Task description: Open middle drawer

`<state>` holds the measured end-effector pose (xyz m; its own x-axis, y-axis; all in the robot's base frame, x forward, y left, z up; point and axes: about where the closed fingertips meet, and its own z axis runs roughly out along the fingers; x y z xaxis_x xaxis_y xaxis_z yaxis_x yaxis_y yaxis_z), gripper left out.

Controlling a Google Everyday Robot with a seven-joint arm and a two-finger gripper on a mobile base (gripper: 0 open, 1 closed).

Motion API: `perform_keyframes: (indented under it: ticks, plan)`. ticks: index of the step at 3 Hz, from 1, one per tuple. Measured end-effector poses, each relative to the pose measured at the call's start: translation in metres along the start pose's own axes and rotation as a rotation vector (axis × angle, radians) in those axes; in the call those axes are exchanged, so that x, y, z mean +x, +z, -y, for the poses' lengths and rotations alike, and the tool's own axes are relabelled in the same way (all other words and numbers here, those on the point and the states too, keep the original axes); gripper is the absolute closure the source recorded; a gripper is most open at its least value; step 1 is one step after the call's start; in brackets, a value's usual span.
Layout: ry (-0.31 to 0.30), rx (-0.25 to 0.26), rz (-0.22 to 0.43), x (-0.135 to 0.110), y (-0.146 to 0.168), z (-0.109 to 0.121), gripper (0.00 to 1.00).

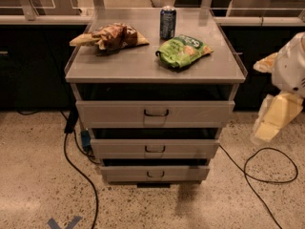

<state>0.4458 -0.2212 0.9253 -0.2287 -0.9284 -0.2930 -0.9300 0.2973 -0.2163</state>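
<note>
The middle drawer (190, 148) is a light-grey flat front with a small dark wire handle (155, 149) at its centre. It sits between a taller top drawer (200, 113) and a lower bottom drawer (186, 173) in a grey cabinet. Dark gaps show above each front. My gripper (270, 123), pale yellow under a white arm, hangs at the right edge of the view. It is well to the right of the cabinet, about level with the top drawer, and touches nothing.
On the cabinet top (143, 63) lie a brown snack bag (110, 36), a green chip bag (182, 50) and a dark soda can (167, 22). Black cables run over the speckled floor on the left (78, 168) and right (267, 175). Dark counters stand behind.
</note>
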Motion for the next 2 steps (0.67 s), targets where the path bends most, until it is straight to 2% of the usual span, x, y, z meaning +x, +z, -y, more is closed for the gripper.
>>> perform_keyframes:
  ticks: [1, 2]
  plan:
    - [0.034, -0.007, 0.094, 0.01, 0.055, 0.003, 0.0]
    - [0.019, 0.008, 0.169, 0.001, 0.133, 0.009, 0.0]
